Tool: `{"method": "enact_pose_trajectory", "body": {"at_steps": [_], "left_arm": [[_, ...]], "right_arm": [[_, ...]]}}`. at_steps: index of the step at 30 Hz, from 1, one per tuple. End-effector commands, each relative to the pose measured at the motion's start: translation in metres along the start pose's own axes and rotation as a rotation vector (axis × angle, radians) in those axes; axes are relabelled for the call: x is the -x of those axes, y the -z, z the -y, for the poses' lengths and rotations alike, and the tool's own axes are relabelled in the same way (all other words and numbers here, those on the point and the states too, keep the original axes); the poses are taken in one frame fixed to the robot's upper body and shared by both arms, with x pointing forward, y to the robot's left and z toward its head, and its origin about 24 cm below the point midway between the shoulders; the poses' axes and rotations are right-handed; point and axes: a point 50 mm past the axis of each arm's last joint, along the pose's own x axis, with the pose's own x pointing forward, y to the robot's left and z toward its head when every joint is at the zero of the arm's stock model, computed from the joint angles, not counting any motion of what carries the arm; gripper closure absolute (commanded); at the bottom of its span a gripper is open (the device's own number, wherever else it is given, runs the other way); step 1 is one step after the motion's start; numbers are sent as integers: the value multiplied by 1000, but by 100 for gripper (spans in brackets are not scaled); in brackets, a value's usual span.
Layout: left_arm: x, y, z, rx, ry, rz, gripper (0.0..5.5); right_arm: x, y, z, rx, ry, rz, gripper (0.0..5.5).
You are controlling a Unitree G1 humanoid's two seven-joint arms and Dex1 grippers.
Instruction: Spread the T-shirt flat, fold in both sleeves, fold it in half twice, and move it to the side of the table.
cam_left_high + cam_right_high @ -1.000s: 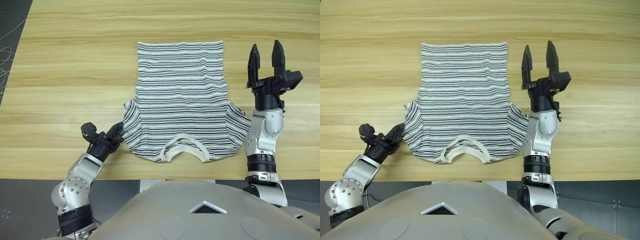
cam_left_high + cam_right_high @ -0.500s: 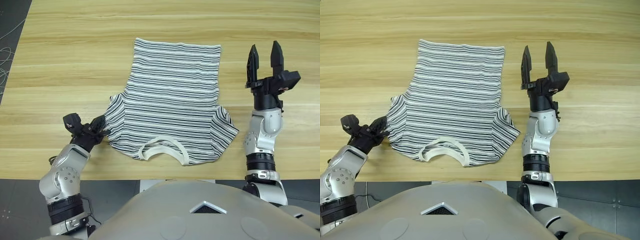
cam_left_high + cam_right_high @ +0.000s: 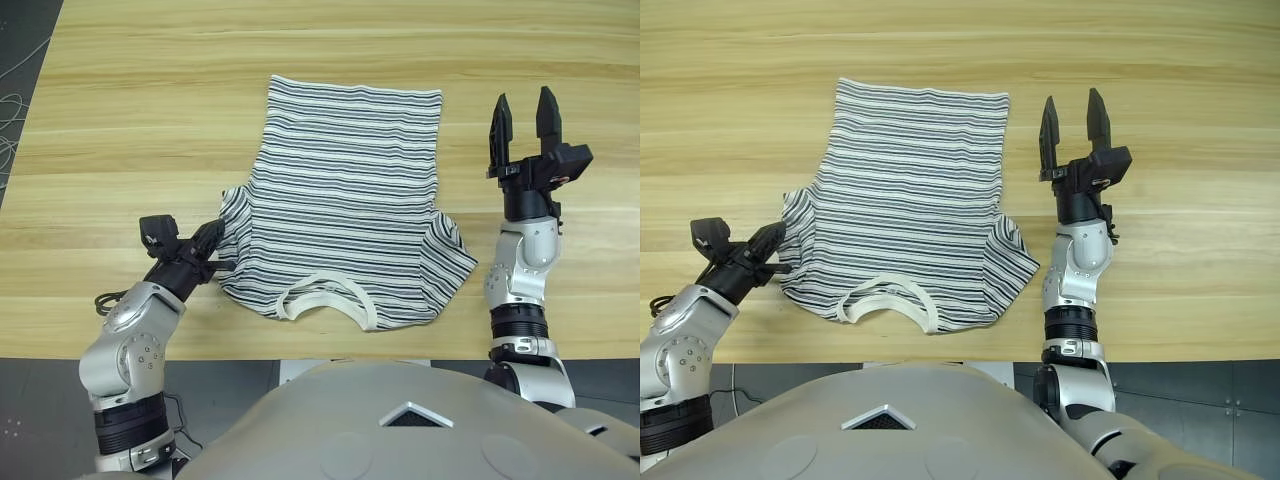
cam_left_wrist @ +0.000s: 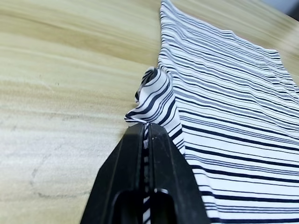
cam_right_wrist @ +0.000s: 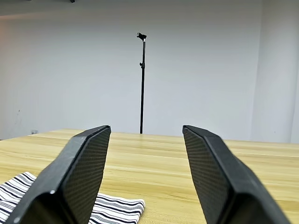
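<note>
The T-shirt is soft, light and floppy. The left hand pinches its sleeve, a good place to hold. The right hand is open.

Bright, even, diffuse overhead light. Mild sheen on evenly lit light wooden desk. Thin soft shadows at edges of black-and-white striped T-shirt. Dull highlights on black fingers of right tool; plain pale wall behind looks dimmer than desk.

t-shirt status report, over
Left gripper shut on T-shirt sleeve. Right gripper open, apart from it. T-shirt spread on table, sleeves not yet folded.
</note>
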Motion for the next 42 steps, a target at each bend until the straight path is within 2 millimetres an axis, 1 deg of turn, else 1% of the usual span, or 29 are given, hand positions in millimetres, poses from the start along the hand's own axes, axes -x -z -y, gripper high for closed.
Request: {"method": "enact_pose_trajectory", "body": {"at_steps": [1, 8, 11, 14, 15, 18, 25, 33, 40, 42], "left_arm": [[2, 0, 10, -44, 42, -10, 537], [5, -2, 26, -97, 105, 5, 537], [6, -4, 36, -113, 153, 7, 537], [6, 1, 45, -112, 197, -20, 537], [6, 5, 47, -109, 206, -39, 537], [4, 15, 48, -96, 209, -79, 537], [2, 22, 49, -93, 205, -99, 537], [1, 23, 55, -82, 212, -95, 537], [6, 17, 68, -86, 248, -77, 537], [4, 20, 67, -87, 241, -94, 537]], "right_arm": [[-4, -1, -2, 7, -3, 18, 264], [-4, 1, -4, 1, -6, 14, 264], [-4, 0, -4, 1, -7, 15, 264], [-4, 0, -4, 1, -8, 16, 264], [-4, 0, -4, 1, -9, 16, 264], [-4, -1, -4, 1, -12, 17, 264], [-2, -1, -4, 3, -11, 14, 264], [-1, 0, -4, 0, -14, 7, 264], [0, 1, -4, 0, -13, 3, 264], [0, 1, -5, -4, -14, 4, 264]]}}
